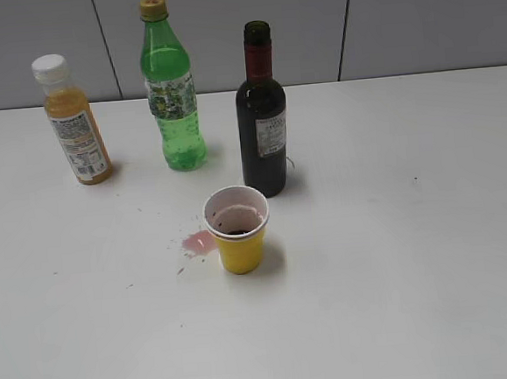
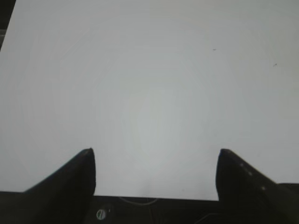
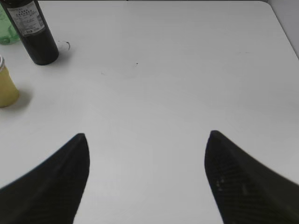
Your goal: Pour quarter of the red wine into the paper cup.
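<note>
The red wine bottle (image 1: 262,118) stands upright and uncapped on the white table, dark glass with a red foil neck and a white label. It also shows at the top left of the right wrist view (image 3: 33,30). The yellow paper cup (image 1: 237,229) stands just in front of it with a little dark liquid inside; its side shows at the left edge of the right wrist view (image 3: 7,88). My right gripper (image 3: 147,140) is open and empty over bare table, well right of the bottle. My left gripper (image 2: 155,154) is open and empty over bare table. Neither gripper shows in the exterior view.
An orange juice bottle (image 1: 71,120) with a white cap and a green plastic bottle (image 1: 171,86) stand at the back left. A small pink spill (image 1: 198,241) lies on the table (image 1: 399,257) just left of the cup.
</note>
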`<move>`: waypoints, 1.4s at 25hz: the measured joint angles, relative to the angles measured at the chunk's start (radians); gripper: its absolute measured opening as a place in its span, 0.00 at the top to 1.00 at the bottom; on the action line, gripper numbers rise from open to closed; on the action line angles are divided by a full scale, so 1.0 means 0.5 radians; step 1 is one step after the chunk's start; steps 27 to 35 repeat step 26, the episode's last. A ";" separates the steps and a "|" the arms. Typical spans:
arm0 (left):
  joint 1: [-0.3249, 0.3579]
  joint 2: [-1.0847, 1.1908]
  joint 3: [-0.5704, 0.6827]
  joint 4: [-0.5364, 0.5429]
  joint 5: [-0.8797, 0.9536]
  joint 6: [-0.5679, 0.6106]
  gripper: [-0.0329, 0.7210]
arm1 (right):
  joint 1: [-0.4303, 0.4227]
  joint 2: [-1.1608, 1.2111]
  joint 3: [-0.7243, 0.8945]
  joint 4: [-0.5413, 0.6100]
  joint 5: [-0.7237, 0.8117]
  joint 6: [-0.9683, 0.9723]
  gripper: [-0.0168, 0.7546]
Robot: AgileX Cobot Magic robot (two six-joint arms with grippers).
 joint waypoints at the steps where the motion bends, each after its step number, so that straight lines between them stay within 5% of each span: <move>1: 0.000 -0.069 0.023 -0.005 -0.006 0.000 0.17 | 0.000 0.000 0.000 0.000 0.000 0.000 0.22; 9: 0.000 -0.518 0.131 -0.059 -0.075 0.000 0.17 | 0.000 0.000 0.000 0.000 0.000 0.000 0.22; 35: 0.000 -0.528 0.204 -0.129 -0.258 -0.005 0.17 | 0.000 0.000 0.000 0.000 0.000 0.000 0.22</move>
